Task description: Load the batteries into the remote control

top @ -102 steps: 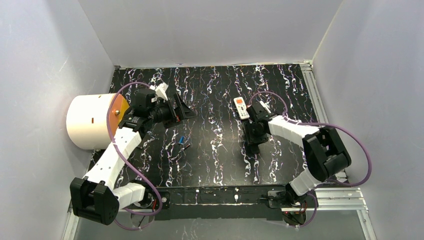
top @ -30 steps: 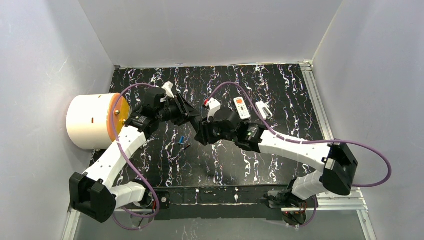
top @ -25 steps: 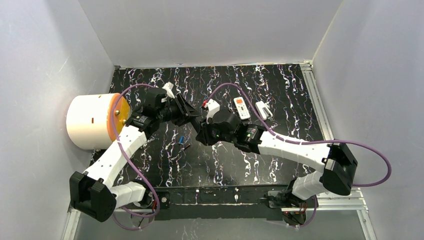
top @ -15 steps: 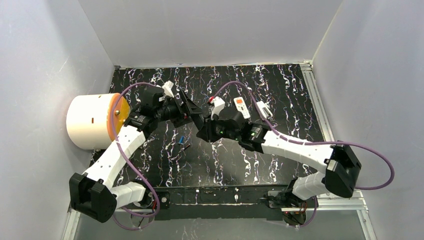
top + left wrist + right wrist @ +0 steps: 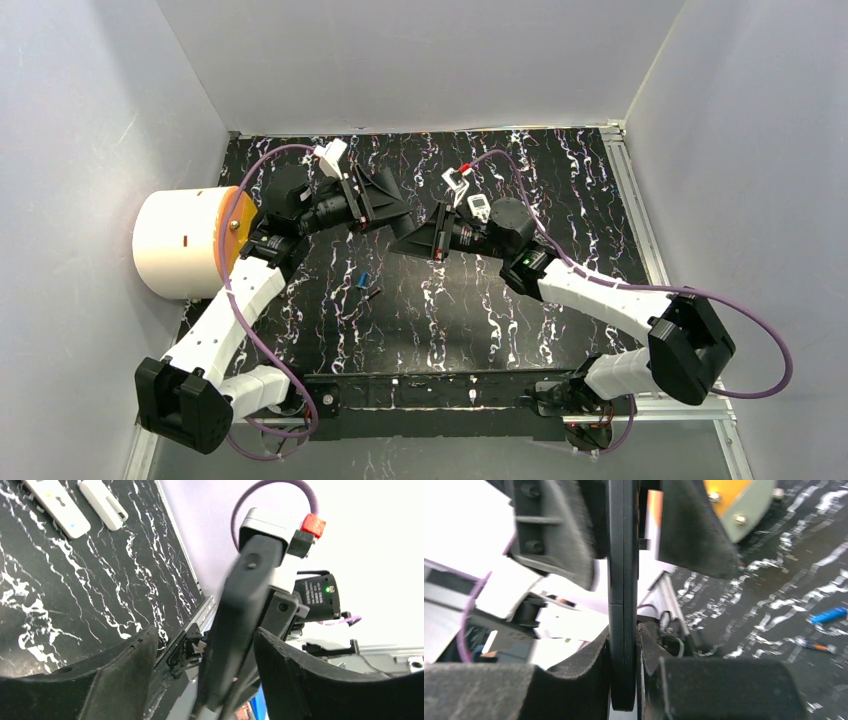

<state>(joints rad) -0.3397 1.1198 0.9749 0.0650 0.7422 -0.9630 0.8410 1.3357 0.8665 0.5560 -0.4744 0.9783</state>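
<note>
Grippers meet above the table (image 5: 560,170): left gripper (image 5: 400,206), right gripper (image 5: 415,241); batteries (image 5: 362,279) lie loose nearer, untouched. Left wrist: its fingers (image 5: 115,680) gape beside the black remote control (image 5: 235,630) without touching. Right wrist: fingers (image 5: 574,690) clamp its edge, probably steadying it for loading.

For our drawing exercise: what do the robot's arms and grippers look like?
The left arm and right arm have white shells and black joints, each trailing a purple cable. The left gripper and right gripper have broad black wedge-shaped fingers.
</note>
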